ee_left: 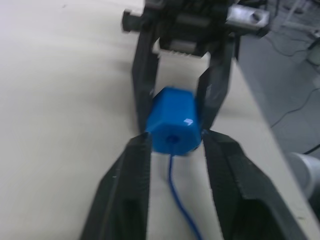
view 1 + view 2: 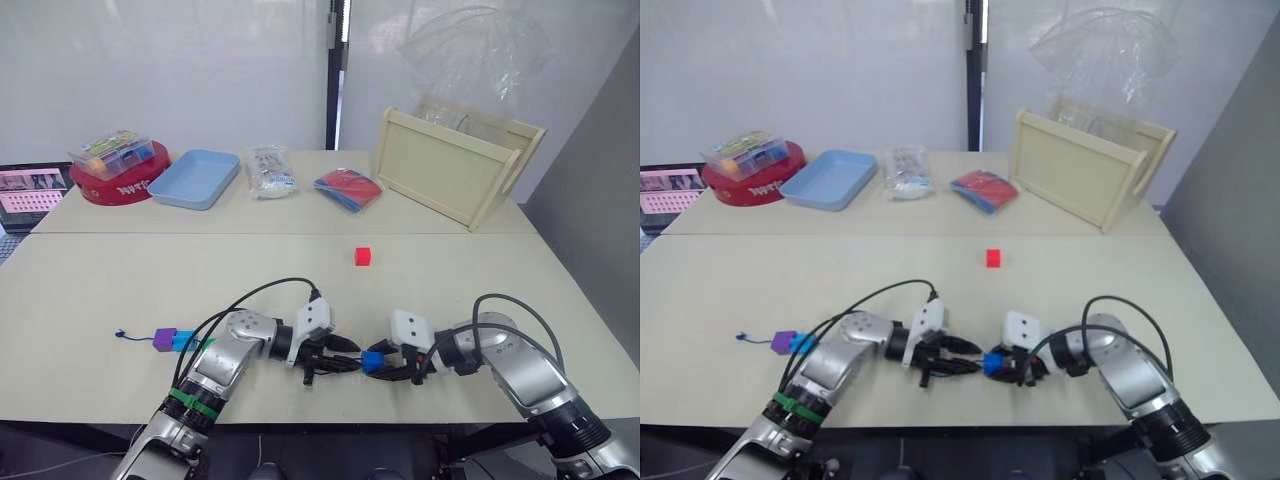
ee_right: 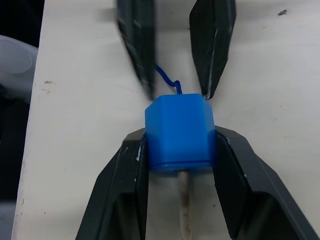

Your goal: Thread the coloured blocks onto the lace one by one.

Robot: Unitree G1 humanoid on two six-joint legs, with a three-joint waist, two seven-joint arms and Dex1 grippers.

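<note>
Currently the right end effector (image 3: 177,150) is clamping the blue block (image 3: 179,134) just above the bench (image 2: 450,280) with its hole facing the left end effector (image 1: 172,145), whose fingers are standing apart around the lace (image 1: 180,200), so the pale tip is passing through.

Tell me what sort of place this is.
Probably a robot lab or test room set up for a bead-threading trial. Two plain tables stand pushed together against a white wall, stocked with a box of beads, a blue tray and a wooden crate, with a laptop beside them.
</note>
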